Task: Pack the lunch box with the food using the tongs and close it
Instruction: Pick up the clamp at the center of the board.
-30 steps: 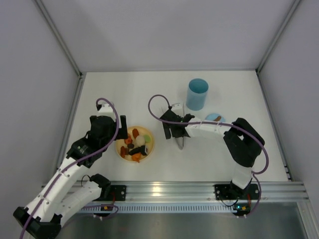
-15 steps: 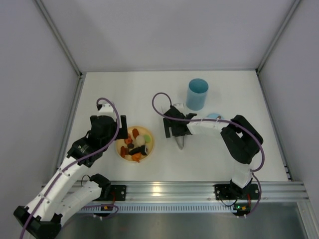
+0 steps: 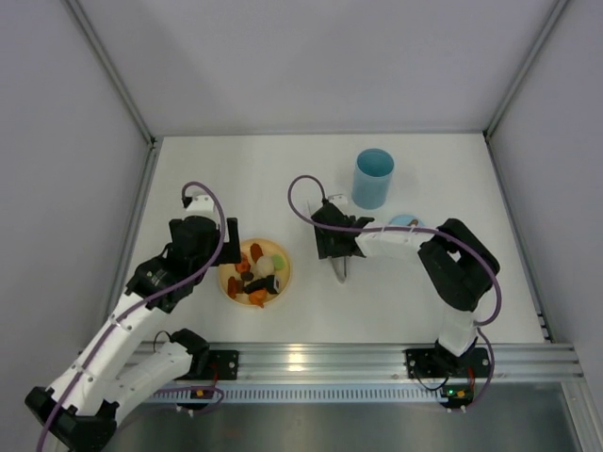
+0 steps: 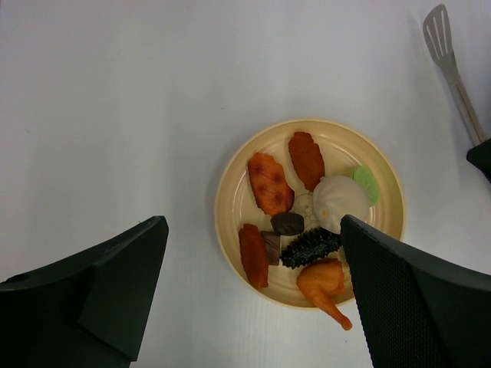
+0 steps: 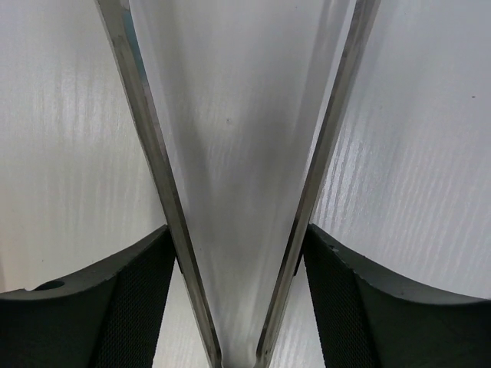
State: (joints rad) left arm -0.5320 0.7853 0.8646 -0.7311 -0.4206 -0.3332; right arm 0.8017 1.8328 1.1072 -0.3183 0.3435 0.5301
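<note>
Near the table's middle lie the silver tongs (image 3: 341,270), and my right gripper (image 3: 334,243) is down over them. In the right wrist view both slim arms of the tongs (image 5: 156,161) run in a V between the black fingers (image 5: 126,303), each pad touching an arm; the gripper (image 5: 239,245) is shut on them. The food (image 4: 307,211), orange, brown, black, white and green pieces, lies on a yellow plate (image 4: 230,172). My left gripper (image 4: 253,226) hangs open above that plate (image 3: 226,281). The blue lunch box (image 3: 373,177) stands open at the back, its lid (image 3: 405,222) on the table beside it.
The spatula-like tip of the tongs (image 4: 439,34) shows to the right of the plate in the left wrist view. Grey walls close in the white table on three sides. An aluminium rail (image 3: 311,358) runs along the near edge.
My right gripper has drawn its fingers in onto the two arms of the tongs and shifted slightly back. The left arm has barely moved.
</note>
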